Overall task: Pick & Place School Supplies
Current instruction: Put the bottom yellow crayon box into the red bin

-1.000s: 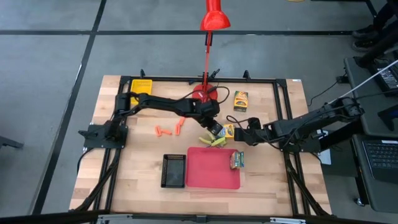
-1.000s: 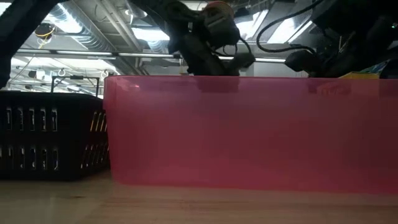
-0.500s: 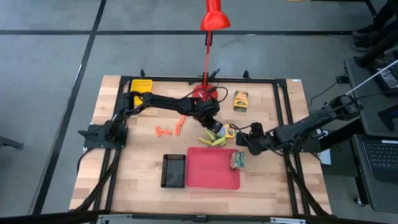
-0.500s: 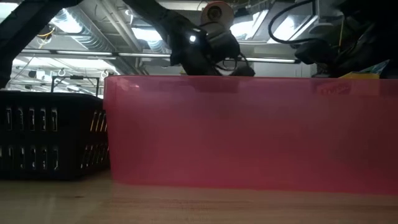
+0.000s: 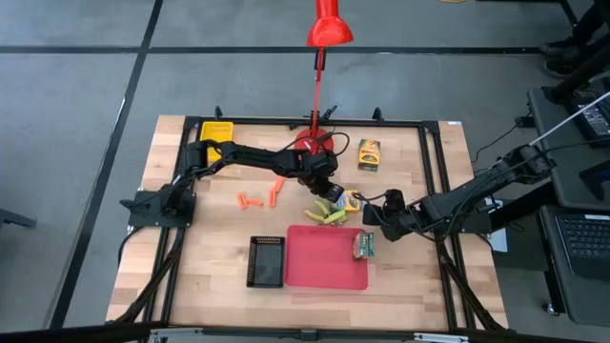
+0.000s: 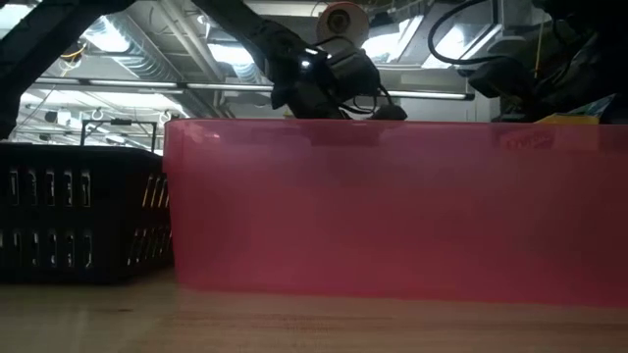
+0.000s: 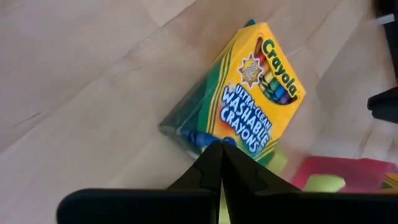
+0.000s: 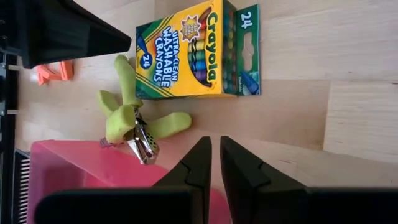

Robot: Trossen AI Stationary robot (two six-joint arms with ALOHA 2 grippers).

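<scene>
Step in hand, as I judge it: picking up the middle crayon box (image 5: 351, 200) for placement — one crayon box (image 5: 366, 245) already lies at the right edge of the red tray (image 5: 319, 272), a third (image 5: 369, 153) sits well beyond both grippers near the lamp base (image 5: 311, 144).

Left gripper (image 5: 333, 195) is just beside the middle box, on its left edge in the high view. In the left wrist view the fingers (image 7: 211, 169) meet in front of the box, closed on nothing. The box lies flat on the table (image 5: 210, 257), label up, just ahead of the tips.

Right gripper (image 5: 374, 213) sits just on the other side of the same box. Its fingers (image 8: 199, 163) are nearly together, empty; the box and the scissors-like tool (image 8: 132, 118) lie ahead of them, the tool touching the tray's edge. Orange sticks (image 5: 260, 199) are well off to the left arm's side.

Next move calls for one gripper to open wide enough to span the box — with both arms crowded here, collision is the risk.

Versus the frames a second back: the right gripper has pulled away from the box and slightly toward the tray; the left has shifted closer. Box unmoved.
</scene>
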